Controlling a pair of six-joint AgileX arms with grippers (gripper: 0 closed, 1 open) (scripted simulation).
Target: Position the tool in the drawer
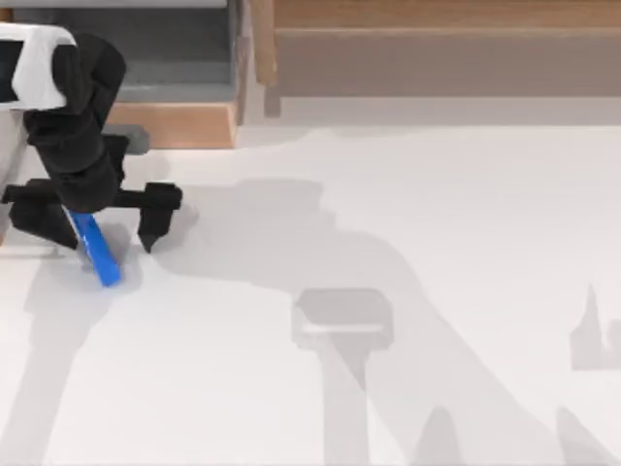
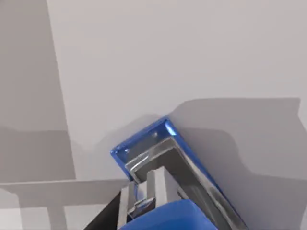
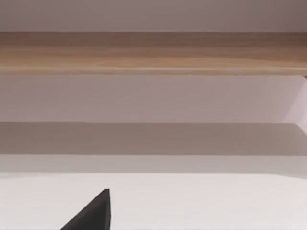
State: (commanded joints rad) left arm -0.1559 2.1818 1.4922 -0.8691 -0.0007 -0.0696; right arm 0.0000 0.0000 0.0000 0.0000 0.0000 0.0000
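Observation:
The tool, a bright blue stapler point(image 1: 98, 250), lies slantwise on the white table at the left, just in front of the drawer. My left gripper point(image 1: 110, 243) hangs over it, open, with one black finger on each side of the stapler. The left wrist view shows the stapler point(image 2: 153, 143) very close, grey metal showing inside its blue body, and the edge of a black finger point(image 2: 106, 216). The drawer point(image 1: 173, 124) stands open at the back left, with a grey inside and a tan front panel. A dark tip of my right gripper point(image 3: 95, 214) pokes into the right wrist view.
A long brown wooden shelf point(image 1: 437, 39) runs along the back right, beside the drawer, and appears again as the shelf point(image 3: 153, 50) in the right wrist view. Grey arm shadows fall across the white table point(image 1: 437, 243).

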